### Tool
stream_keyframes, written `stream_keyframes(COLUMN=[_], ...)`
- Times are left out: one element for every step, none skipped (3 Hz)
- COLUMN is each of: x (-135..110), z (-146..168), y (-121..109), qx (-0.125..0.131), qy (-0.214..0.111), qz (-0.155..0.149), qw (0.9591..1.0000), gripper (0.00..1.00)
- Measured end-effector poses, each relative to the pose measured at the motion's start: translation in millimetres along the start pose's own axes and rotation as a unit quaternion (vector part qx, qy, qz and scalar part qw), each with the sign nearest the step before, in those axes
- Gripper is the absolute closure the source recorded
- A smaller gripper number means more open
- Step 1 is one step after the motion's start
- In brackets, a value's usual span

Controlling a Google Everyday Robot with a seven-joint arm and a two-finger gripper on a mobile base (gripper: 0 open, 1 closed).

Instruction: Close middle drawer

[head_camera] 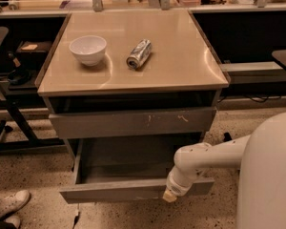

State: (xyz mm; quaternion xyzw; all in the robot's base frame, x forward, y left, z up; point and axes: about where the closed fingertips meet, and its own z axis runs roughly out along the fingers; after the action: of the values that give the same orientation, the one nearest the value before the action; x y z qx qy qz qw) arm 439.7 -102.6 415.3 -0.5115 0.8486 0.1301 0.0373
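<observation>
Below the scratched upper drawer front (133, 122): middle drawer (114, 192), grey, pulled well out. At its front panel, right of centre: pincer (170, 195), at or just beside the face; how far open, cannot tell. On the tabletop (181, 56): white bowl (87, 49), dented can (139, 54). Handling: press flat, push straight inward; an off-centre push may skew it.

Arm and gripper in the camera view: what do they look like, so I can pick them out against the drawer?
The arm is glossy white: smooth rounded tubes with a bulbous joint, widening into a broad white shell at lower right. No cables show. The gripper is a short cream-tan tip at the front of the middle drawer, right of centre.
</observation>
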Motion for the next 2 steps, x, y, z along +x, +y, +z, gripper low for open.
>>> stream_keyframes(x=[0.0,0.0], z=[0.0,0.0], y=[0.0,0.0], qx=[0.000,0.000], qy=[0.000,0.000], qz=[0.000,0.000], qw=[1.0000,1.0000], gripper=[0.58,0.36])
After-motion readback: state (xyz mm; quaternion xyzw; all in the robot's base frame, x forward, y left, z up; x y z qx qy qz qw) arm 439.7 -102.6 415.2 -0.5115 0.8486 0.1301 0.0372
